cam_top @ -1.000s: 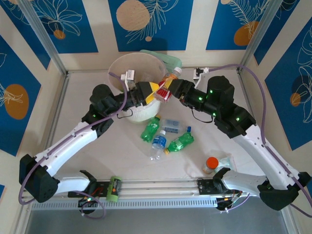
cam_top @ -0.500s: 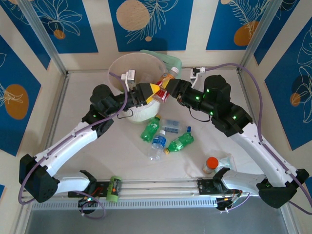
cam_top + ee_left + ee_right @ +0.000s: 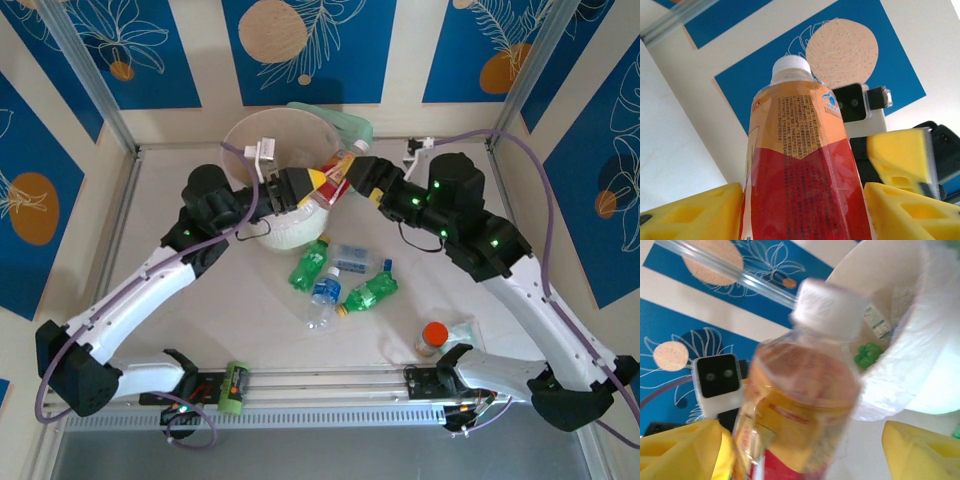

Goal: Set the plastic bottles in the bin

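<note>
One bottle (image 3: 800, 130) sits gripped in the left tool (image 3: 802, 212).

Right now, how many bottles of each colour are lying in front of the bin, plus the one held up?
Green bottles: 2
Clear bottles with blue labels: 2
Red-yellow bottle, held up: 1
Total: 5

On the white counter (image 3: 250, 310), to my near right, stands a clear container with an orange cap (image 3: 433, 338). Some crumpled clear plastic (image 3: 465, 328) lies just beside it. A pale green flat box (image 3: 345, 122) is at the far edge. Blue wall panels (image 3: 350, 60) with leaf drawings surround me.
</note>
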Controlling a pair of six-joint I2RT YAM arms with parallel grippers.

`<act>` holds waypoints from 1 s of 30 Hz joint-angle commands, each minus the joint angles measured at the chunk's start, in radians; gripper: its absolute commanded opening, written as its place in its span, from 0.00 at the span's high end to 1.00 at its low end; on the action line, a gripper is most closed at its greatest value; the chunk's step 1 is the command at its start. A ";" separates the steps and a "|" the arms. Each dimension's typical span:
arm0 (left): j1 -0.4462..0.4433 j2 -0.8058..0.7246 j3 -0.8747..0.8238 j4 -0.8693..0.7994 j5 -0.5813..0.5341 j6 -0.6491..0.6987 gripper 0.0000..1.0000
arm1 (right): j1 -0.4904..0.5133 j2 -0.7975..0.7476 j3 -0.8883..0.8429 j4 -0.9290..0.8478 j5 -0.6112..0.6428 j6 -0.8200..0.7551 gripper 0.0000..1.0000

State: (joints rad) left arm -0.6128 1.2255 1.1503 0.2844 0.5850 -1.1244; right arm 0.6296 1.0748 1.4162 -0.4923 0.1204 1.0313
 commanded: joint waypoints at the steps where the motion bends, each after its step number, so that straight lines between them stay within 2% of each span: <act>1: 0.042 -0.050 0.097 -0.110 -0.035 0.109 0.37 | -0.033 -0.049 0.047 -0.168 0.080 -0.051 0.16; 8: 0.170 -0.041 0.289 -0.448 -0.180 0.303 0.37 | -0.102 -0.153 -0.037 -0.293 0.095 -0.048 0.15; 13: 0.265 0.038 0.411 -0.573 -0.256 0.370 0.38 | -0.120 -0.183 -0.094 -0.325 0.087 -0.025 0.15; 21: 0.321 0.187 0.451 -0.567 -0.245 0.414 0.40 | -0.131 -0.176 -0.122 -0.346 0.078 -0.019 0.16; 28: 0.335 0.270 0.461 -0.508 -0.273 0.425 0.41 | -0.140 -0.179 -0.143 -0.366 0.071 -0.017 0.16; 30: 0.338 0.288 0.472 -0.518 -0.286 0.426 0.38 | -0.143 -0.182 -0.148 -0.372 0.073 -0.015 0.16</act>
State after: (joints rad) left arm -0.2874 1.5013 1.5837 -0.2699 0.3267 -0.7246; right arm 0.4950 0.9062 1.2892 -0.8364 0.1947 1.0027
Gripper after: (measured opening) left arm 0.618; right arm 0.838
